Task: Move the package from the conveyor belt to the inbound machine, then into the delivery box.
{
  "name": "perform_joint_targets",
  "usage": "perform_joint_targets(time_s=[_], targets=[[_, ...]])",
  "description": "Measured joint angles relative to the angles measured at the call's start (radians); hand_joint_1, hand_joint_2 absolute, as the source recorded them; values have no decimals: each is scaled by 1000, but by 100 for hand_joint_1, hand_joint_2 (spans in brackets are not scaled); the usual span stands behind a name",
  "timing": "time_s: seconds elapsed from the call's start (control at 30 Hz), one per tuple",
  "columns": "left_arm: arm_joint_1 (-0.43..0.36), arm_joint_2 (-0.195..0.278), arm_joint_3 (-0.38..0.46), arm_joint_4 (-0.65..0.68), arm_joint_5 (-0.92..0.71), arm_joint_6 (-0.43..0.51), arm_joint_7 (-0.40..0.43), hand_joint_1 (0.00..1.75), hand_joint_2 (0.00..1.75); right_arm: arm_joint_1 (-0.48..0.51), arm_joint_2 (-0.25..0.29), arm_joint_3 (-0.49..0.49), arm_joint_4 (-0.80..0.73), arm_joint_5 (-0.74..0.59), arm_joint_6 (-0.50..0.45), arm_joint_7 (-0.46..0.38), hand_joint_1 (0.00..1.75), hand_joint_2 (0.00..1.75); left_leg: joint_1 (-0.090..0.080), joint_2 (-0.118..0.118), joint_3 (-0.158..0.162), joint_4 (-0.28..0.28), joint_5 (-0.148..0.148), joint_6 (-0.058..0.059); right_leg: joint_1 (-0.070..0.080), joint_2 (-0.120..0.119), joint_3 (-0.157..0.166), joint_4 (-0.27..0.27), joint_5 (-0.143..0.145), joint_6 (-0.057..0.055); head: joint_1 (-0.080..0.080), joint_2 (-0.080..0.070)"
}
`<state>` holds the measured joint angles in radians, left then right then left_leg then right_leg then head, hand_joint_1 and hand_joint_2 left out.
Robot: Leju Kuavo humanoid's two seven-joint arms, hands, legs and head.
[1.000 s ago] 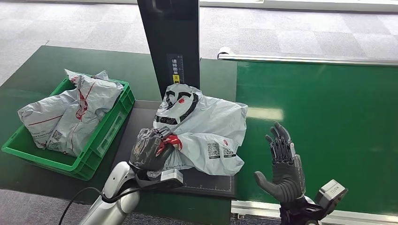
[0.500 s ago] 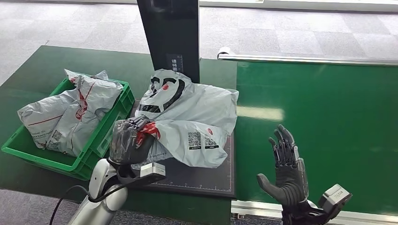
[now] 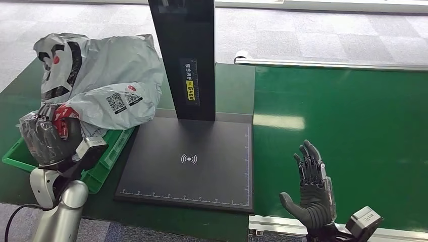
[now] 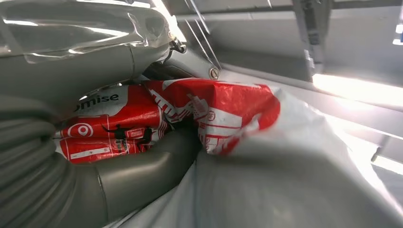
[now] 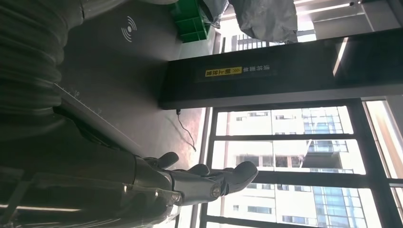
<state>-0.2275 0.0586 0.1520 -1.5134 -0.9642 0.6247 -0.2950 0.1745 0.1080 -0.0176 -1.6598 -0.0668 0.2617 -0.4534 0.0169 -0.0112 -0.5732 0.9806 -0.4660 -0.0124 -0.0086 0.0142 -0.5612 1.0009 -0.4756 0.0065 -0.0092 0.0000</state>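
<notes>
Head view puts the package (image 3: 108, 75), a grey poly mailer with black print and a QR label, in the upper left of the frame, lifted clear and hanging over the green delivery box (image 3: 108, 151). A second ago it lay slumped on the black plate of the inbound machine (image 3: 189, 161) in the middle of the frame; that plate now lies bare, its wireless symbol uncovered. The left hand (image 3: 48, 138), at the left edge, is clamped on a bunched red-printed corner of the mailer, and the left wrist view confirms it: crumpled red film (image 4: 190, 114) is pinched between the thick grey thumb and the darker fingers. So the scan stage looks finished and the package is partway through the final transfer, carried leftward but not yet released. Other grey mailers in the box are mostly hidden beneath it. The right hand (image 3: 313, 189) stays raised at the lower right over the green conveyor belt (image 3: 353, 126), fingers spread apart and holding nothing.
</notes>
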Motion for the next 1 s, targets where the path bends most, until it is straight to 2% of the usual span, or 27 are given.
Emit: perform_joint_targets(time_s=[0.27, 0.63, 0.77, 1.0], targets=[[-60, 44, 137, 135, -43, -8, 38, 175, 175, 7, 0, -9, -16, -11, 0, 1, 0, 175, 0, 0, 0, 0, 0, 0, 0, 0, 0, 0, 0, 0, 0, 0], [-95, 64, 186, 267, -101, -14, 72, 175, 175, 7, -2, -11, -18, -20, -10, 2, 0, 175, 0, 0, 0, 0, 0, 0, 0, 1, -1, 0, 0, 0, 0, 0], [-108, 65, 187, 291, -146, -23, 113, 3, 175, 8, -2, -11, -18, -21, -12, 1, 0, 175, 0, 0, 0, 0, 0, 0, 0, 1, -1, 0, 0, 0, 0, 0], [-137, 62, 208, 350, -290, -89, 296, 0, 175, 13, 0, -11, -18, -10, -12, 0, 0, 175, 0, 0, 0, 0, 0, 0, 0, 1, -1, 0, 0, 0, 0, 0]])
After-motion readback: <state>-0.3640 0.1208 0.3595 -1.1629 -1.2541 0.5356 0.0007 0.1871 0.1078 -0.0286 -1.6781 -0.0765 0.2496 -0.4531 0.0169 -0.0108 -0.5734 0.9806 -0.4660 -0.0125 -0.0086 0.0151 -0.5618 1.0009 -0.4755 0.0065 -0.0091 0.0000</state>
